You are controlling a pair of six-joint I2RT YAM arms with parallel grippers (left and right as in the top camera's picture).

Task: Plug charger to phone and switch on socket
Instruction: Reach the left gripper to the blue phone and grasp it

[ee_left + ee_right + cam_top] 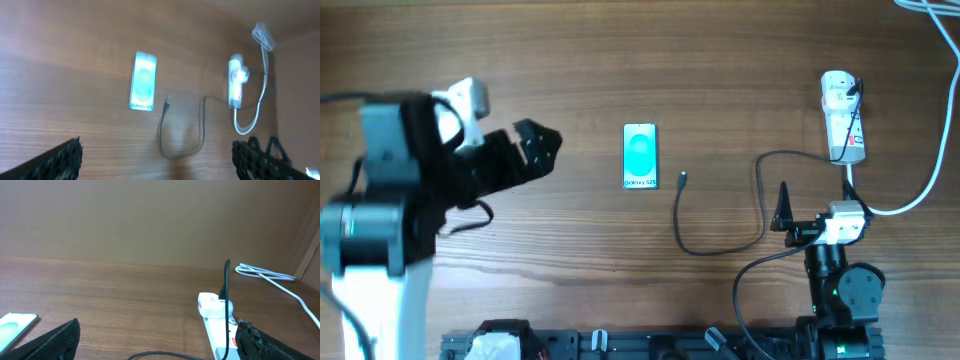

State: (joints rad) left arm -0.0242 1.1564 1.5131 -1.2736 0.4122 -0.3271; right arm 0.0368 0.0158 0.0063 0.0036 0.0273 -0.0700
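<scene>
Brown wood-grain table carried everything. The phone lay flat near the middle, cyan screen up, with its white text strip at the near end. The left claw hung well to the left of it and apart from it. Its fingers were spread wide with nothing between them. The charger ran as a thin black cable from the socket at the far right and sagged in a loop toward the near edge. It then rose to its plug tip, which lay just right of the phone without touching it. The right claw sat on the near side of the socket, beside the cable loop and well right of the phone. It too gaped wide and held nothing. A white adapter stood in the socket's far end, and a white cord curved away to the right.
</scene>
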